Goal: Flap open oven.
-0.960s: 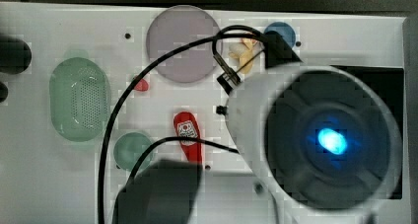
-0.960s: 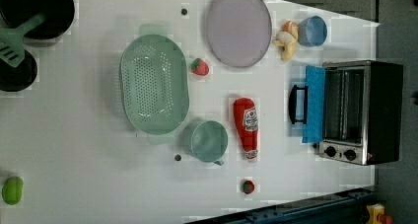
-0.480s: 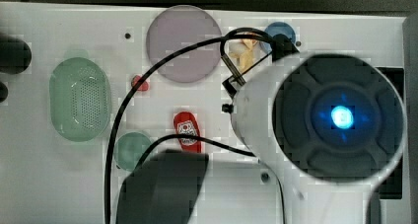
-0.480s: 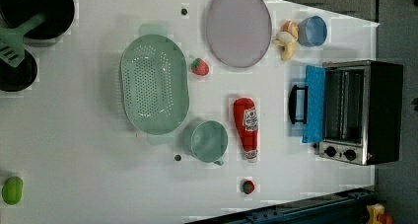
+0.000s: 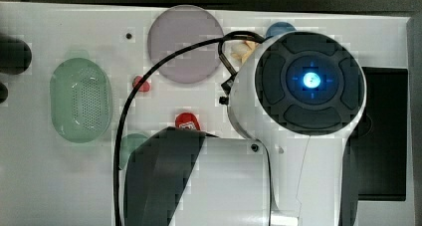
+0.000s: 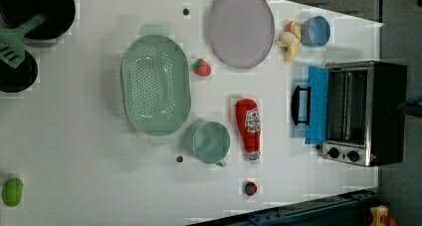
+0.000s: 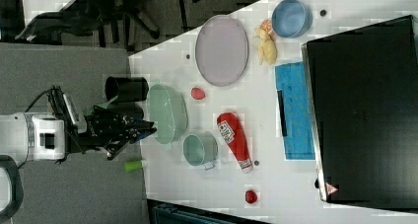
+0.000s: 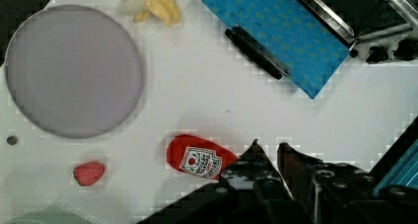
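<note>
Left view, from its left to its right: we see a green perforated plastic colander (image 6: pixel 156 84) on the white table (image 6: pixel 74 136), a small red strawberry (image 6: pixel 201 67) just beside it, a teal cup (image 6: pixel 209 142), a round lilac plate (image 6: pixel 241 27), and a red ketchup bottle (image 6: pixel 248 127) lying flat. Next come a peeled banana (image 6: pixel 289 40) touching a blue bowl (image 6: pixel 315 31). At the left view's right edge we find the boxy toaster oven (image 6: pixel 363 112), black on top with a silver front and black knobs, its blue-tinted glass door (image 6: pixel 316 104) folded down flat onto the table, dark bar handle (image 6: pixel 298 105) pointing toward the bottle. In the right view the black gripper (image 7: pixel 148 130) hangs well apart from the oven, high above the table. In the wrist view its fingertips (image 8: pixel 255 152) stand slightly apart, a narrow gap between them, holding nothing.
</note>
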`<action>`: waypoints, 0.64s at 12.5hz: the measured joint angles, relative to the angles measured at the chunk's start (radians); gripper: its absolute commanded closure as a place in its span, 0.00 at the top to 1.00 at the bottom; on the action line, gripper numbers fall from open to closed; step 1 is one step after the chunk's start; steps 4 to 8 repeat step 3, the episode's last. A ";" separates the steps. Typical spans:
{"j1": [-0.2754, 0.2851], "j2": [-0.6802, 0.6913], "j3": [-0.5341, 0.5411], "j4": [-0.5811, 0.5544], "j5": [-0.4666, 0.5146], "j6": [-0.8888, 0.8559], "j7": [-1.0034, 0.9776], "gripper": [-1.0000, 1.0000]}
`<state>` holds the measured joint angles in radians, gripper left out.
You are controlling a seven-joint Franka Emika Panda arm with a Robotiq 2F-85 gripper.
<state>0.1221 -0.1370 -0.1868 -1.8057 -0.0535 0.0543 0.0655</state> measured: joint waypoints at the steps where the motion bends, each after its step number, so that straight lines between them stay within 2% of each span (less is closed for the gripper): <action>1: 0.004 0.003 -0.003 0.004 0.007 0.001 0.000 0.18; 8: 0.006 0.004 0.001 0.006 0.010 -0.001 0.000 0.18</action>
